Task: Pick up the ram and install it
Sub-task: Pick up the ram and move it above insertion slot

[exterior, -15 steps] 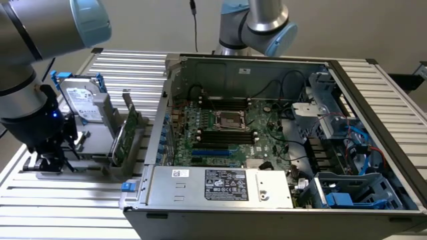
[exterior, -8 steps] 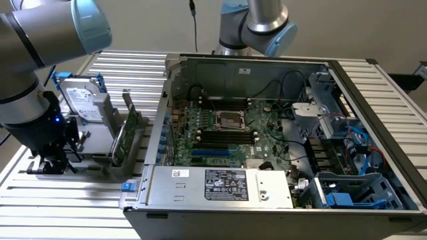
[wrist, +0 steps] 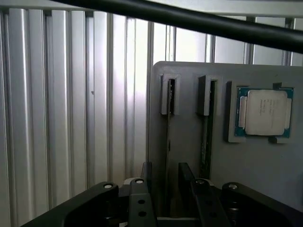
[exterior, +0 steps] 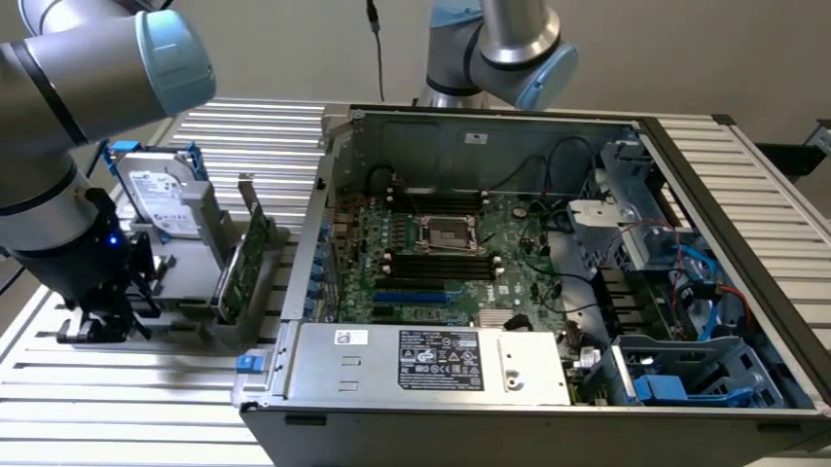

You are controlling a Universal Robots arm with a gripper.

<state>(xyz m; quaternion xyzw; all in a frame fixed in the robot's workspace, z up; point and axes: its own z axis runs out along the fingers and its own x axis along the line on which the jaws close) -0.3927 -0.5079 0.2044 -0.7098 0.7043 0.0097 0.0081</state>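
Ram (wrist: 169, 142), wrist view: thin stick seen edge-on, standing in a slot of the grey holder plate (wrist: 265, 175), the slot nearest the plate edge by the slatted table (wrist: 57, 118). I see the gripper (wrist: 166, 170) part open, one finger on either side of the stick; can't tell if they touch it. A greenish second stick (wrist: 205, 142) is in the next slot, with the CPU (wrist: 265, 112) in its recess past that. A black cable (wrist: 189, 19) crosses overhead.

Exterior view: gripper (exterior: 101, 326) is low over the plate, near the table edge on the exterior view's left. Hard drive (exterior: 162, 199) and expansion card (exterior: 247, 258) stand just beside it, and the open PC case (exterior: 520, 384) is beyond the card.

Arm (exterior: 58, 185) low, jaws part open
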